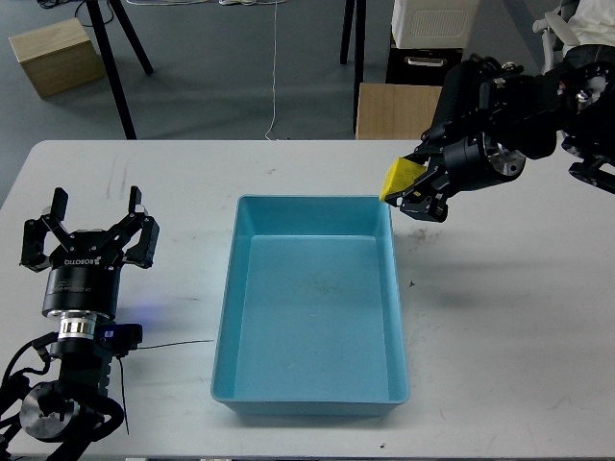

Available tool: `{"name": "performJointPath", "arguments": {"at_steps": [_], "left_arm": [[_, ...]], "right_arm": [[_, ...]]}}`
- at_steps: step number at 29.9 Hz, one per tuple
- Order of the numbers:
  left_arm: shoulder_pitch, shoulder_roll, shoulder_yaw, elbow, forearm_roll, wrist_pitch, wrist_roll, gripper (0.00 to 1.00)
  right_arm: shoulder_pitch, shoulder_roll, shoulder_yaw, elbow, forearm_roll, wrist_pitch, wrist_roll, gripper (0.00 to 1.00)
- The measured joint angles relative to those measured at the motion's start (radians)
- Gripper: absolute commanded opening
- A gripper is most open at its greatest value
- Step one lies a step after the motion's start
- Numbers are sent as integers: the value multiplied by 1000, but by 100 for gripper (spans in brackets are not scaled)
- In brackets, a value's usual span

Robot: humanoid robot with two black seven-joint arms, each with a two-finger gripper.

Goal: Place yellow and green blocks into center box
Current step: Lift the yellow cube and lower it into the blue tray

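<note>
Lab space, white worktable (500,317), tripod legs (120,58), grey floor (221,86)

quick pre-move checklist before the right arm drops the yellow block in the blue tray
1. Yellow block held in right end effector: ok.
2. Block over the blue tray interior: not ok, it sits at the far right corner, about over the rim.
3. Tray interior free of objects: ok.
4. Left end effector open and resting clear of the tray, to its left: ok.
5. Green block located: not ok, not in view.
</note>
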Motion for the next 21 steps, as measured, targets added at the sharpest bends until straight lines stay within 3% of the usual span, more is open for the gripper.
{"name": "performJointPath", "arguments": {"at_steps": [14,17,21], "left_arm": [[-4,1,-2,0,0,0,0,100],[-4,1,-2,0,0,0,0,100],[-5,1,-6,0,0,0,0,100]], "right_arm": [[-10,322,-172,-72,0,0,0,11],[-25,382,-176,-119,0,0,0,34],[-52,434,-178,-158,0,0,0,76]]}}
